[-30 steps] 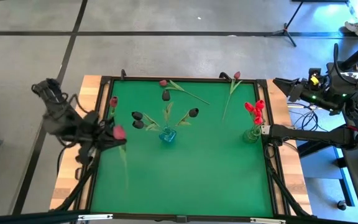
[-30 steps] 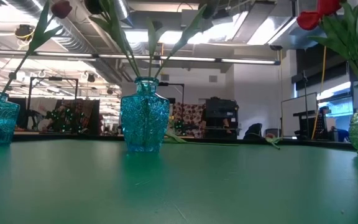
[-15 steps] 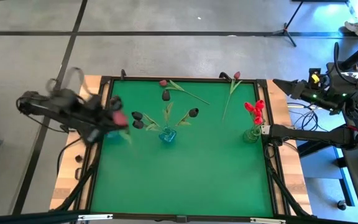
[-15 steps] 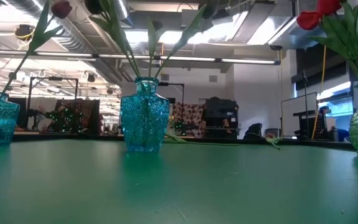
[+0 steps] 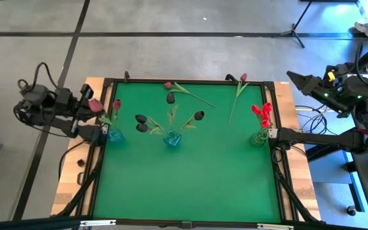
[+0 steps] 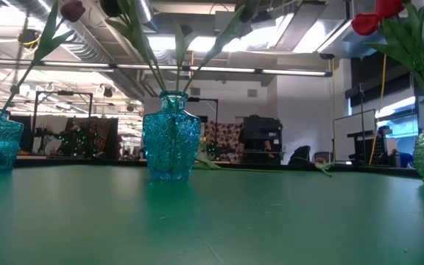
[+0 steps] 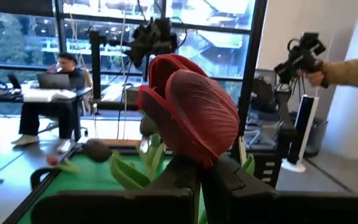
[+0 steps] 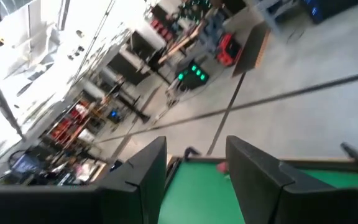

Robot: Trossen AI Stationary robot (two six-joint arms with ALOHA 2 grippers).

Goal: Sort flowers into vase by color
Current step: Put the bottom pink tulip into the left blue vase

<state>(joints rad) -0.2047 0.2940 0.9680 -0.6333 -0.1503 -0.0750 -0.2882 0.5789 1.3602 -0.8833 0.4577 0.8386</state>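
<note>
Left gripper (image 5: 85,107) at frame left, clamped on pink-maroon tulip (image 7: 191,115); right gripper (image 5: 294,78) upper right, half-open, empty.

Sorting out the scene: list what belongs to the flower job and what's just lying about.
Job:
- pink tulip held in left gripper
- loose tulips
- left blue vase
- middle blue vase
- green vase with red tulips

Lying about:
- tripod
- cables

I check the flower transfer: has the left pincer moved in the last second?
Yes. The left pincer, shut on a dull pink-maroon artificial tulip, moved from over the left part of the green table mat toward its far left corner.
</note>
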